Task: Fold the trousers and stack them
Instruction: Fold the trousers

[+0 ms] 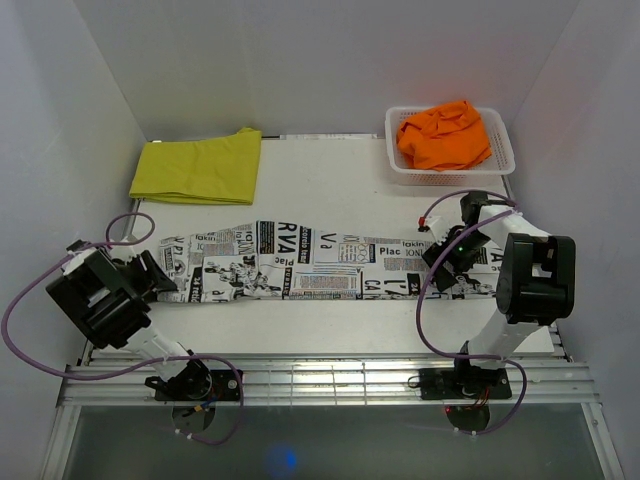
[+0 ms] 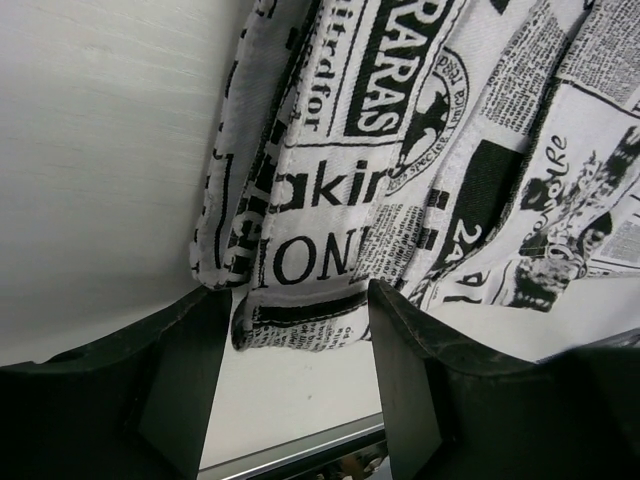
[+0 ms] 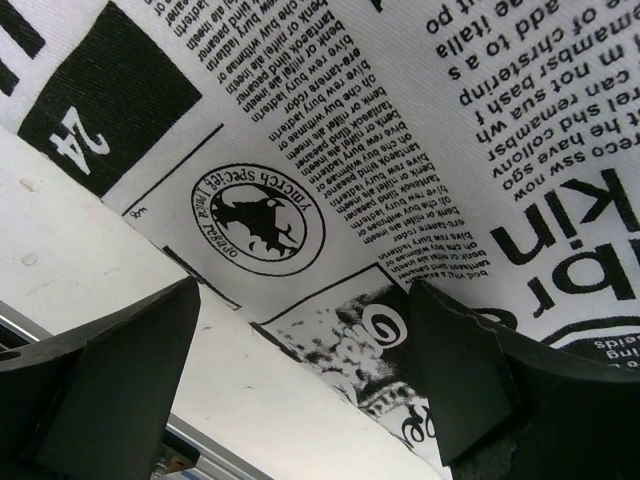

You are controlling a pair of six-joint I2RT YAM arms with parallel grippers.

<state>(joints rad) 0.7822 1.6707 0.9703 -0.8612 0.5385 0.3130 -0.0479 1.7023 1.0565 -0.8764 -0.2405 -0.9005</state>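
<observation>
The white worktop (image 1: 330, 190) carries the whole job, and the biggest thing on it is the newspaper-print trousers (image 1: 320, 262), spread flat in one long strip across the middle from the left arm to the right arm. The yellow trousers (image 1: 198, 168) lie folded flat at the far left corner, well apart from the strip. The orange trousers (image 1: 445, 135) sit bunched in the white basket (image 1: 503, 160) at the far right. The step in hand looks like the first fold of the print pair, with one arm taking each end. The left hand (image 1: 160, 272) is released, its fingers (image 2: 180, 380) spread to either side of the hem corner (image 2: 290, 310), and nothing is pinched between them. The right hand (image 1: 445, 262) is likewise released at the other end, its fingers (image 3: 460, 380) straddling the near edge of the cloth (image 3: 330, 200) where it meets bare worktop. To fold well, each hand should probably drop until the lower finger slides under the edge, then close on every layer of cloth there. The left end shows doubled, rumpled layers, so a shallow bite might catch only the top one. Both hands would best lift together and only a little, keeping the strip taut between them so it does not sag or skew. Laying edge onto edge squarely should give a tidy panel that can later go on the yellow pair.
</observation>
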